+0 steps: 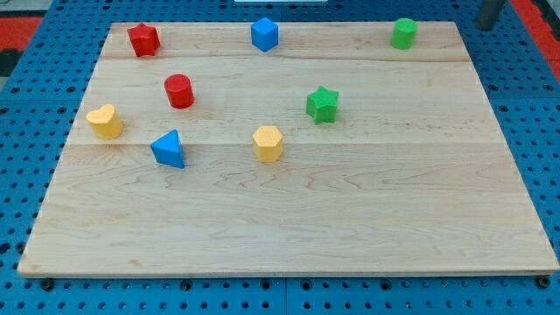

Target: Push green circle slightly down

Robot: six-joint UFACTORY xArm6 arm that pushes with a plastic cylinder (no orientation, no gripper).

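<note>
On the wooden board, a red star sits far left and a blue cube at far centre. A red cylinder, yellow heart, blue triangle and yellow hexagon spread across the left half, with a green star near the middle. The green circle, an upright bright green cylinder, stands alone at the far right edge, with open board on its near side. My tip is off the board, right of the circle, apart from it; there is no hand to open or close.
</note>
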